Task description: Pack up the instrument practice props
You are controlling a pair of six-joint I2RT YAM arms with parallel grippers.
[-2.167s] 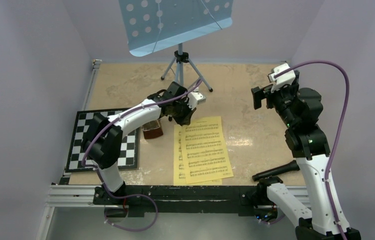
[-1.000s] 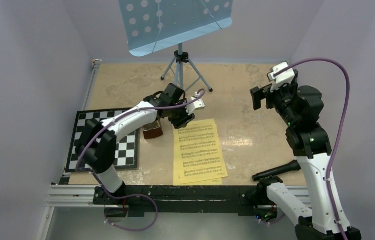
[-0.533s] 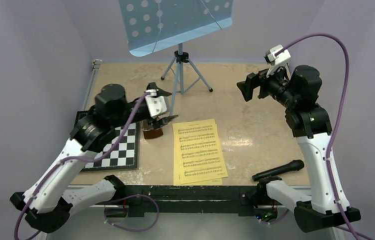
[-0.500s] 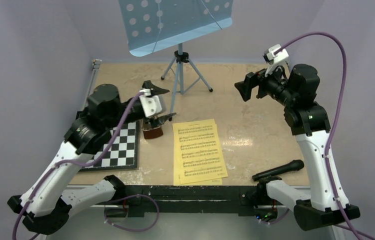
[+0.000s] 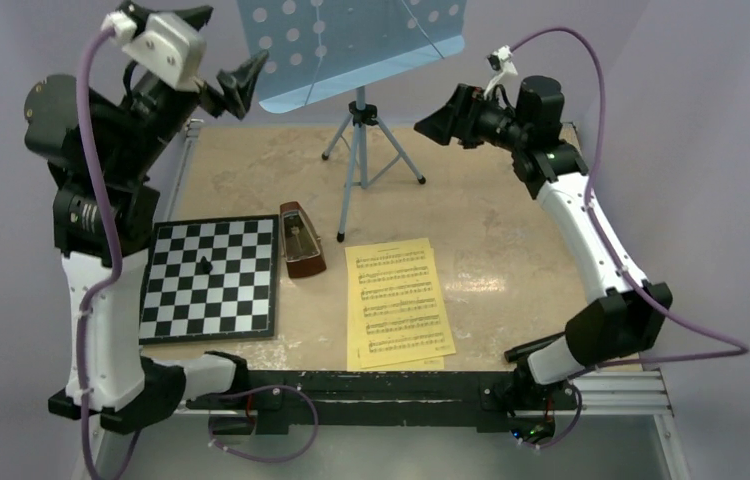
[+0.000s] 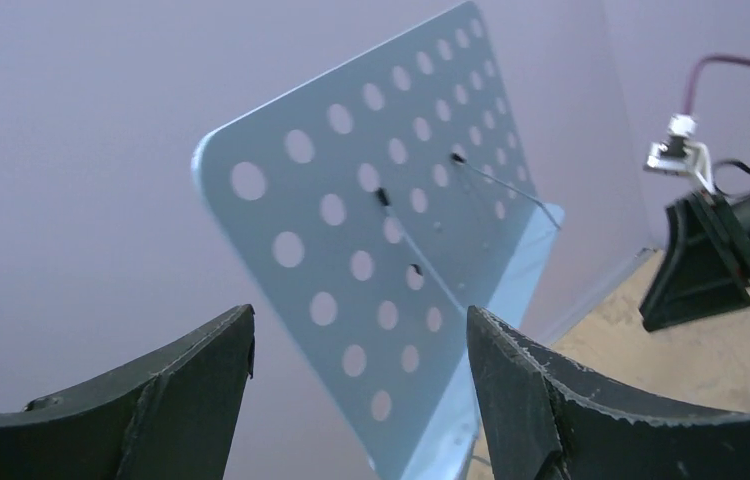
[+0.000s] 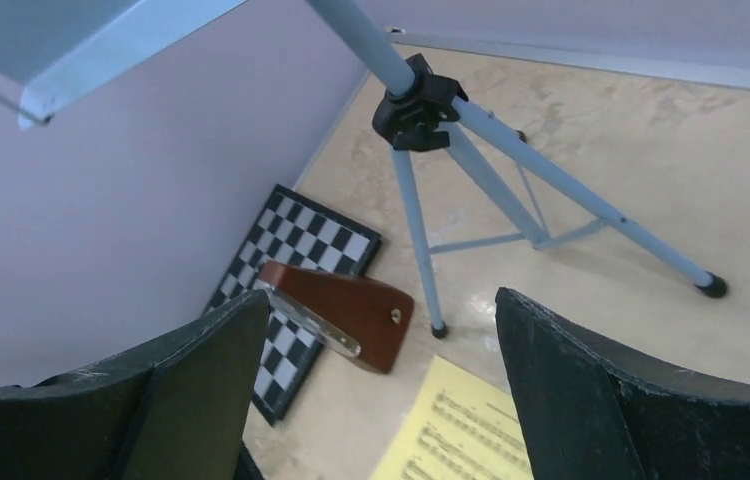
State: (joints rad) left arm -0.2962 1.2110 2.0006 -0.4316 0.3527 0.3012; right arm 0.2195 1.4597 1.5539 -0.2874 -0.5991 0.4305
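Through my remote feeds, the left arm (image 5: 103,320) and right arm (image 5: 579,222) each showed white tubular links joined by black cylindrical joints. A purple cable (image 5: 82,110) looped along each arm to a white wrist-camera housing (image 5: 166,48). The fingers (image 6: 561,410) were matte black wedges with scuffed, pale-flecked edges.

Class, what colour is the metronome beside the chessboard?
The metronome is brown; the right wrist view shows it best.
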